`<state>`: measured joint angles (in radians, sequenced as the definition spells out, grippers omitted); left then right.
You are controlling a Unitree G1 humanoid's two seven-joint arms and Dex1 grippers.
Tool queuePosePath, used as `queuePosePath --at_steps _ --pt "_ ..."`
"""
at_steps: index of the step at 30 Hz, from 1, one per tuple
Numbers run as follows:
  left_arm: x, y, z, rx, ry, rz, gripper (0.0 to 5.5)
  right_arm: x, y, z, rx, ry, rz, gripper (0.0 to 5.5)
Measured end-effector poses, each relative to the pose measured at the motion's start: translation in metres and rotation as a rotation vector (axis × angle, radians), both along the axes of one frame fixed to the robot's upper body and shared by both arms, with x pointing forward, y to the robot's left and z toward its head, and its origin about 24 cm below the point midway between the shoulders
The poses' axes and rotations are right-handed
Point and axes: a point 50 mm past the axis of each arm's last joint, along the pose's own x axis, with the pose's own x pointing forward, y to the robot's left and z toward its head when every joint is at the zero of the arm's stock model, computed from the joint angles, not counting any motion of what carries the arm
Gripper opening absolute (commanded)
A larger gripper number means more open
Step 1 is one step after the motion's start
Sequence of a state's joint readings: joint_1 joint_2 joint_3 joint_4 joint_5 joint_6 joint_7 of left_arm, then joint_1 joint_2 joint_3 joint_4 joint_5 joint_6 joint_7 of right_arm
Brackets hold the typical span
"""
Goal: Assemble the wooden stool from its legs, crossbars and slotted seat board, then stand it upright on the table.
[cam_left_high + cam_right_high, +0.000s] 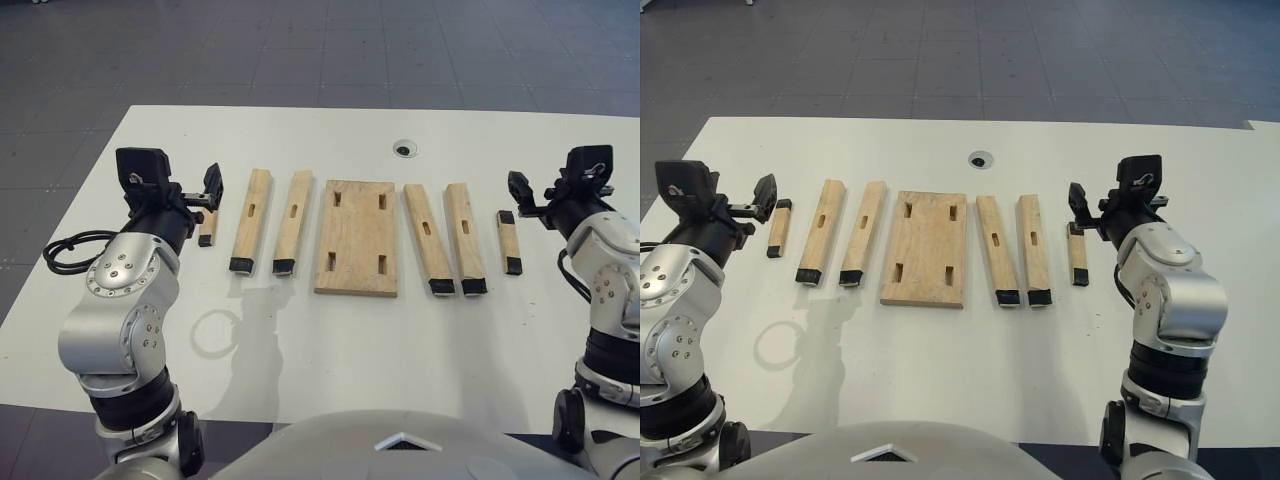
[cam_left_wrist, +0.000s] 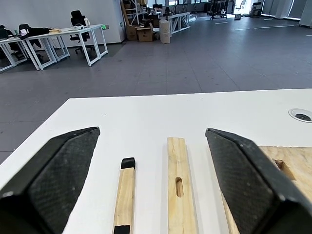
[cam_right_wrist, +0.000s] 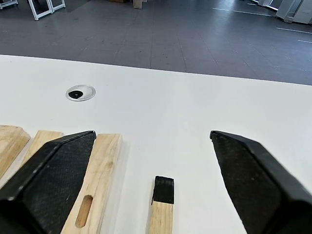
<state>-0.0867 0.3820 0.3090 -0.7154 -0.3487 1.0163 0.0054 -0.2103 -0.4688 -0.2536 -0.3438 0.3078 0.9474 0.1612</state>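
The slotted seat board (image 1: 356, 237) is lying mid-frame on the white worktop (image 1: 300, 340), with slotted legs (image 1: 251, 220) flanking it. The left gripper (image 2: 152, 136) is gaping wide over the left crossbar (image 2: 125, 195), and the right gripper (image 3: 152, 135) is gaping likewise over the right crossbar (image 3: 162, 214).

Pale wood seat board (image 1: 356, 235) and legs (image 1: 251, 215), apparently black-capped, on white table (image 1: 450, 345).

Left arm (image 1: 120, 300) and right arm (image 1: 1170, 290): silver-grey rounded housings with ringed screws; black wrists (image 1: 165, 218); black cable (image 1: 70, 240); textured black fingers (image 2: 63, 170).
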Motion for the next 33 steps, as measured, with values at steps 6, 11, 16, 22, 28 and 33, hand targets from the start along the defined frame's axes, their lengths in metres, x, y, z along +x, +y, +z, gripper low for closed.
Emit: queuePosePath --at_steps 6,11,16,22,28,33 --pt "-0.002 -0.001 0.001 0.005 -0.004 0.0 4.04 -0.016 -0.011 -0.032 -0.021 0.129 -0.013 4.32" --pt "-0.002 -0.001 0.001 0.005 -0.003 -0.001 4.04 -0.026 -0.017 -0.055 -0.025 0.206 -0.029 4.32" --pt "-0.002 -0.001 0.002 0.007 -0.006 -0.003 4.04 -0.039 -0.017 -0.081 -0.024 0.296 -0.018 4.32" --pt "-0.002 -0.003 0.005 0.01 -0.011 -0.008 4.02 -0.044 -0.02 -0.094 -0.007 0.29 -0.021 3.89" --pt "-0.001 -0.005 0.01 0.012 -0.031 -0.016 4.02 -0.043 -0.024 -0.102 0.054 0.269 -0.031 2.81" --pt "-0.001 -0.004 0.011 0.012 -0.029 -0.01 4.02 -0.043 -0.025 -0.104 0.061 0.257 -0.021 1.87"
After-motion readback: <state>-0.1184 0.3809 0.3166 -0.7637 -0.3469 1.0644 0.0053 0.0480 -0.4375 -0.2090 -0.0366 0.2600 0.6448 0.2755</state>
